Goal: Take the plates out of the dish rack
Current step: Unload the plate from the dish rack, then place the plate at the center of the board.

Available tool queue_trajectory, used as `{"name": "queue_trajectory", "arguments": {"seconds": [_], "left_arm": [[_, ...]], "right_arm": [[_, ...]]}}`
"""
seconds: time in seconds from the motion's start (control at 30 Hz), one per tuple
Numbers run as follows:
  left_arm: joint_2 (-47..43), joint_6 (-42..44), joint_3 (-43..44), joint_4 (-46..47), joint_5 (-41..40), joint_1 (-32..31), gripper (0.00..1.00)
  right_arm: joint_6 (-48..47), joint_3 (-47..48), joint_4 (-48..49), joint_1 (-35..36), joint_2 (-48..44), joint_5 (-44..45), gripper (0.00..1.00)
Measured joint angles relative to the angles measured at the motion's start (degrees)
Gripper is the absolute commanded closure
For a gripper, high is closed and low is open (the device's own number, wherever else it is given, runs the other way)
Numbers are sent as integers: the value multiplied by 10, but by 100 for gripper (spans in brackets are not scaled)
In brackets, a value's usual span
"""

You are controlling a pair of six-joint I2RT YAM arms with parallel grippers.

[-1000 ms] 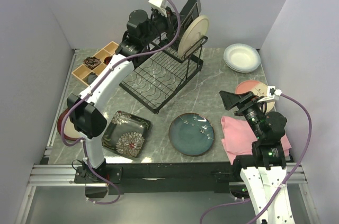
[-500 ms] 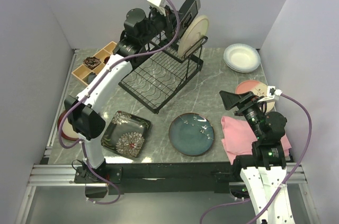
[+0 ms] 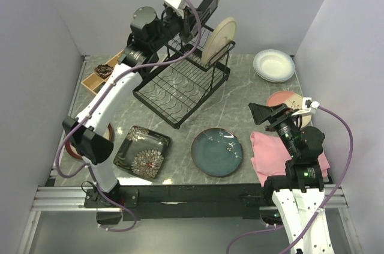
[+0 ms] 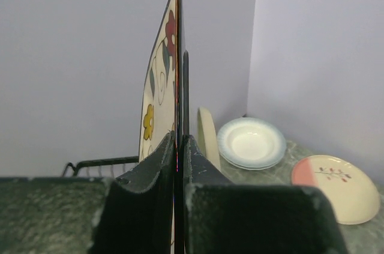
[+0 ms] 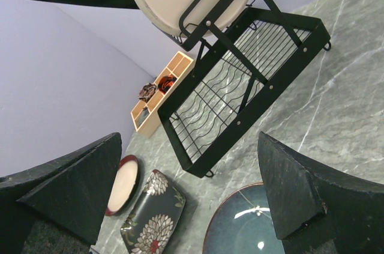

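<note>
My left gripper is shut on the edge of the cream square plate with coloured flowers and holds it upright above the back of the black dish rack. In the left wrist view my left gripper pinches that plate edge-on. A round cream plate stands in the rack's upper frame. My right gripper is open and empty at the right. On the table lie a teal plate, a black square flowered plate, stacked white plates and a pink plate.
A pink folded cloth lies under the right arm. A wooden compartment tray stands left of the rack. A brown-rimmed tan plate lies at the far left, mostly hidden by the left arm in the top view. Walls close in on three sides.
My left gripper has risen and moved a little to the left with the cream square plate, lifting it higher above the rack. The right arm has not moved.
</note>
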Motion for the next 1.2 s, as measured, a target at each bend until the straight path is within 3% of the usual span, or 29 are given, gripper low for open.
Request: {"name": "queue_trajectory", "arguments": {"seconds": [0.27, 0.57, 1.2], "left_arm": [[-76, 90, -50, -19, -33, -17, 99], [-189, 187, -181, -26, -107, -73, 99], [-287, 370, -351, 21, -311, -275, 99]], "right_arm": [[0, 0, 0, 0, 4, 1, 0], [5, 0, 0, 0, 18, -2, 0], [170, 135, -38, 0, 75, -25, 0]]}}
